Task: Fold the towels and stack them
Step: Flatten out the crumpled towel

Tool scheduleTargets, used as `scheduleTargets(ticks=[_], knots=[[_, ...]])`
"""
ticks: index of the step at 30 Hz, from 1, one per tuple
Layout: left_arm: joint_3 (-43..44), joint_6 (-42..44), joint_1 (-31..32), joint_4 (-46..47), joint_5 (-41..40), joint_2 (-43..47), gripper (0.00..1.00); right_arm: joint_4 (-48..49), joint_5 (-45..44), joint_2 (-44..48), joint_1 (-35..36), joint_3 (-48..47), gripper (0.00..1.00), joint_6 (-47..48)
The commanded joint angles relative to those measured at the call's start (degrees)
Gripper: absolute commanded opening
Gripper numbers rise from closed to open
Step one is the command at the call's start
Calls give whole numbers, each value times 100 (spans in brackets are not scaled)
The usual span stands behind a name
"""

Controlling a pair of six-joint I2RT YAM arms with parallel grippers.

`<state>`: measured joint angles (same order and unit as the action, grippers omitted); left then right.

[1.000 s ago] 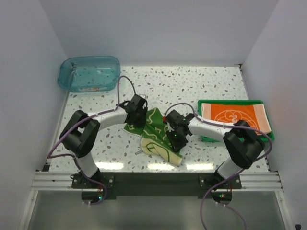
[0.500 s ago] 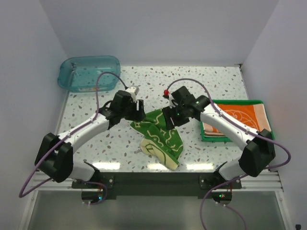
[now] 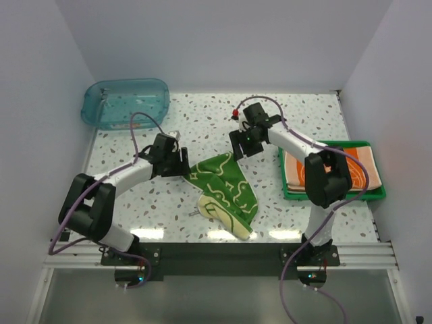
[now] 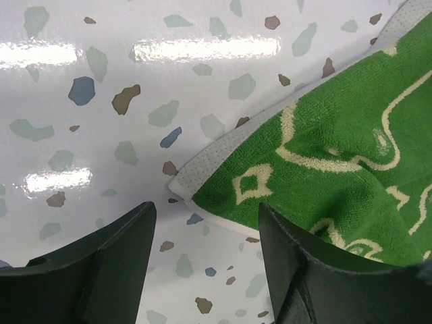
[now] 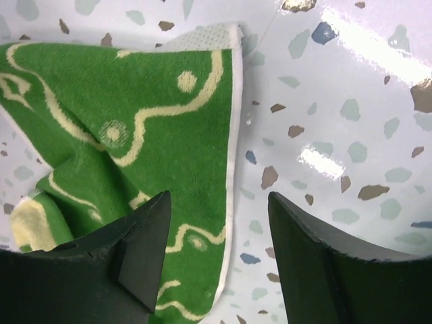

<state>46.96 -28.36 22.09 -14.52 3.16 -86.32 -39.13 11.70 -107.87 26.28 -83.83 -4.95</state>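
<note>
A green towel (image 3: 226, 189) with a cream pattern lies rumpled on the table's middle, its pale yellow reverse (image 3: 217, 208) turned up at the near end. My left gripper (image 3: 178, 163) stands open just left of its far-left corner. In the left wrist view that gripper (image 4: 206, 226) has bare table between its fingers (image 4: 101, 263), with the green towel's (image 4: 337, 142) corner just ahead. My right gripper (image 3: 241, 146) is open above the far-right corner; in its wrist view (image 5: 219, 202) the green towel's (image 5: 128, 128) white edge runs under the gap. An orange towel (image 3: 334, 169) lies in the tray.
A green tray (image 3: 337, 196) holding the orange towel sits at the right. A teal plastic bin (image 3: 125, 102) stands at the far left corner. White walls close in the speckled table (image 3: 304, 121) on three sides.
Both grippers opened and let the green towel go. The arms have since drawn outward, left arm leftward, right arm farther back.
</note>
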Motion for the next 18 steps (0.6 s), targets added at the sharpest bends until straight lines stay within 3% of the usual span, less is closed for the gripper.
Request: scheduleTargets(ticks=[1,10,18], knots=[[6,-223,-73,318,132,-156,67,397,130,-137,-27,-300,63,-15],[6,-179,-73,354,168,-666,65,688,340,-849,-79,-573,62,-67],[68,-135,-55,363,220,-886,55,820,727,-1288,-88,-722,61,-138]])
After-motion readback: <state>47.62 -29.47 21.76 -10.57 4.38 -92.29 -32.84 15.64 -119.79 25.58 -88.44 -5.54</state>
